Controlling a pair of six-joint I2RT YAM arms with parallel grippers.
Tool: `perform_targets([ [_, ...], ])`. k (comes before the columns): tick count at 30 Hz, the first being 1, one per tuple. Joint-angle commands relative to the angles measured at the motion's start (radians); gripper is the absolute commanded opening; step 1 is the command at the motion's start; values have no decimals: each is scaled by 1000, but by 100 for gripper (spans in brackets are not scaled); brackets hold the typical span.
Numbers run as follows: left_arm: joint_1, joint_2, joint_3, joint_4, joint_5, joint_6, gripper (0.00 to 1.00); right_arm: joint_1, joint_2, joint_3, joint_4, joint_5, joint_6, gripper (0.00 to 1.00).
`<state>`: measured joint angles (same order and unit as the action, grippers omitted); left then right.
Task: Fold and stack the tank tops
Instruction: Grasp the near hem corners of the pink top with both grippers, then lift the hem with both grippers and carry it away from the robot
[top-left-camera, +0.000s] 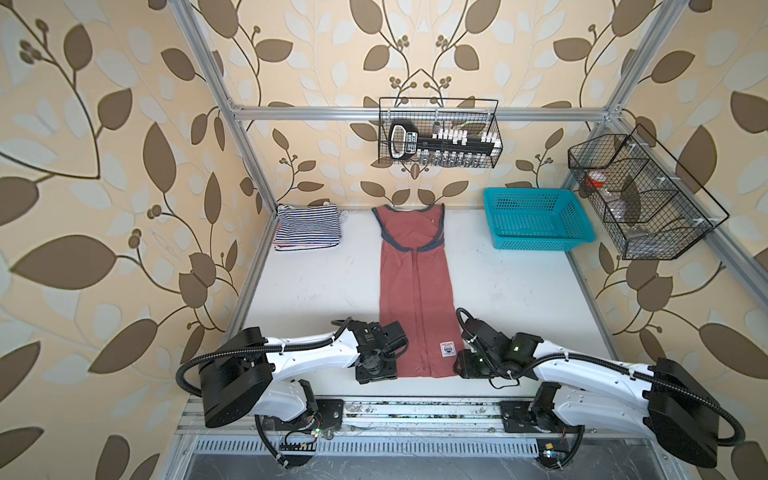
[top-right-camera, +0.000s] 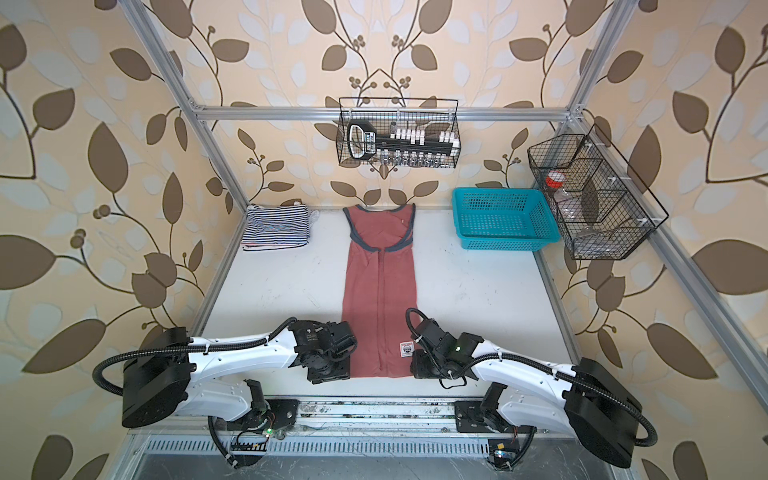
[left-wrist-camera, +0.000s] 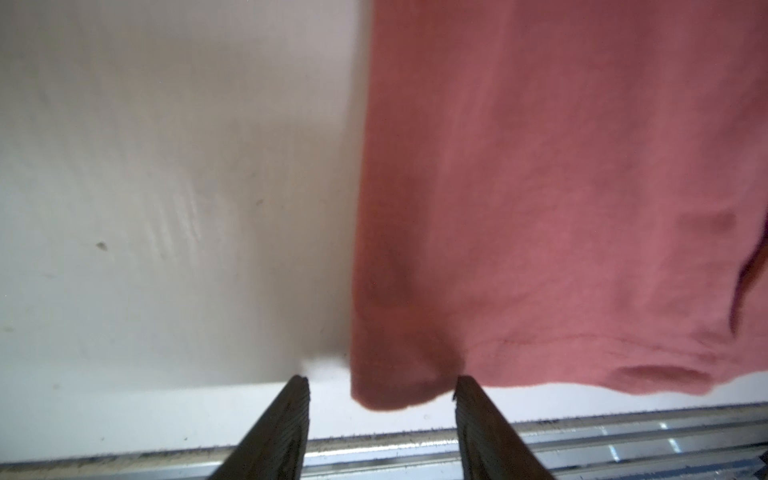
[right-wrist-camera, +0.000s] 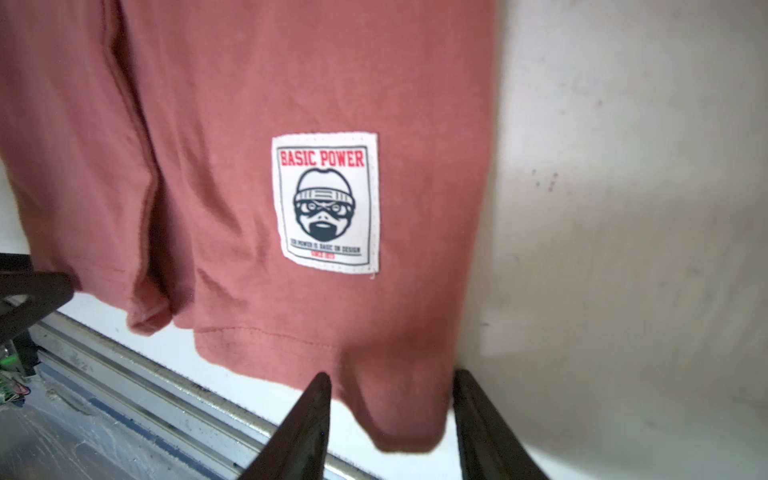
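The left gripper (left-wrist-camera: 380, 384) stands with its jaws apart, straddling one near hem corner of the dusty red tank top (top-left-camera: 415, 282) — cloth lies between the fingers, not pinched. The right gripper (right-wrist-camera: 392, 378) gapes the same way around the other near corner, close to the white label (right-wrist-camera: 326, 203). In both top views the wrists hide the fingers. The top lies flat down the middle of the table (top-left-camera: 519, 299), sides folded in. In the far left corner sits a folded navy-striped tank top (top-left-camera: 307, 226) — what lies under it is hard to make out
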<state>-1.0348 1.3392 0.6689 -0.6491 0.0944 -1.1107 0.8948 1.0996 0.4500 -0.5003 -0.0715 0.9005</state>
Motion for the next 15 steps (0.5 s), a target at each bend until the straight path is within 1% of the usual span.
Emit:
perform_targets([
  [1, -4, 0, 15, 5, -13, -21, 51, 6, 10, -48, -85, 24, 26, 42],
  [3, -4, 21, 11, 18, 0, -18, 44, 7, 21, -53, -65, 11, 27, 34],
  [5, -5, 34, 8, 42, 16, -15, 37, 12, 34, -55, -43, -1, 27, 30],
  [8, -4, 45, 2, 60, 28, -13, 24, 25, 50, -52, -19, -9, 31, 20],
  [10, -5, 43, 2, 58, 31, -10, 13, 37, 50, -48, -14, -8, 35, 6],
  [11, -5, 38, 0, 57, 33, -9, 8, 41, 46, -47, -12, -8, 39, 2],
  [12, -5, 29, -2, 53, 32, -10, 2, 45, 37, -47, -13, -7, 42, 0],
  [13, -5, 18, -6, 48, 32, -9, 0, 52, 29, -47, -17, -5, 46, 0],
  [15, -8, -4, -16, 43, 39, -11, 0, 68, 5, -45, -32, 4, 55, 0],
])
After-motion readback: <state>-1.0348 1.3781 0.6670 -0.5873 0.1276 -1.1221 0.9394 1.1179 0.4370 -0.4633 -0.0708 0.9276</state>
